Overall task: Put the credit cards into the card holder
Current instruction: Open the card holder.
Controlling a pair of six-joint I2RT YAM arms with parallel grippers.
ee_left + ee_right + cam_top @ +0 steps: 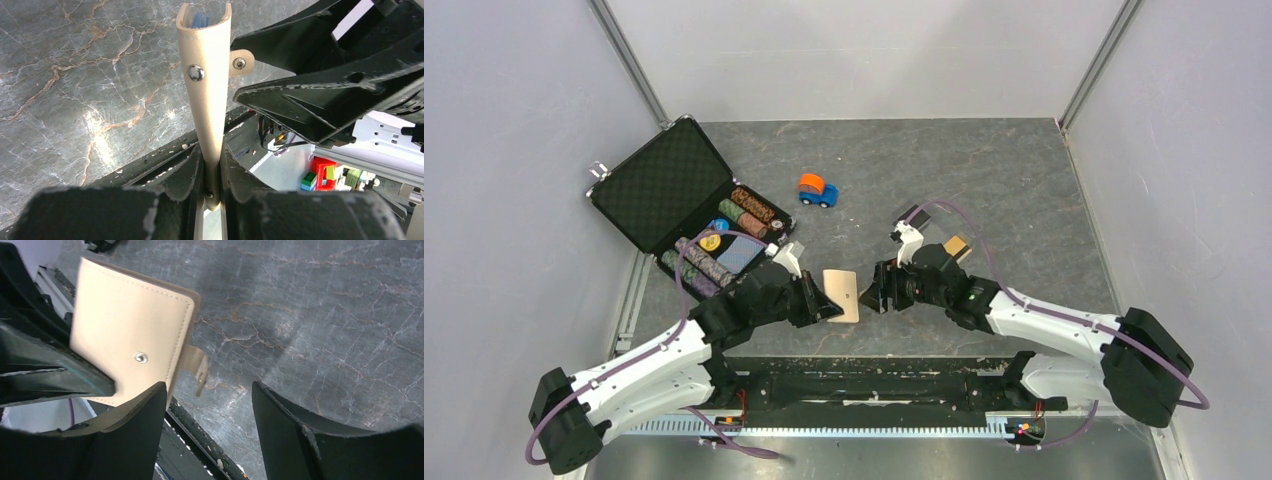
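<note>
Sitting inside left pincer point(212, 170): card holder point(207, 100).

Bright, even overhead light; glare whitens the table point(95, 131) at nine o'clock in the left wrist view; near foreground blurs.

Your table point(984, 170) is a dark grey slab veined with rust-brown cracks, catching a soft glare. Plain pale grey walls point(514, 120) box it in on three sides, joined by slim aluminium posts point(629, 60) at the far corners
</note>
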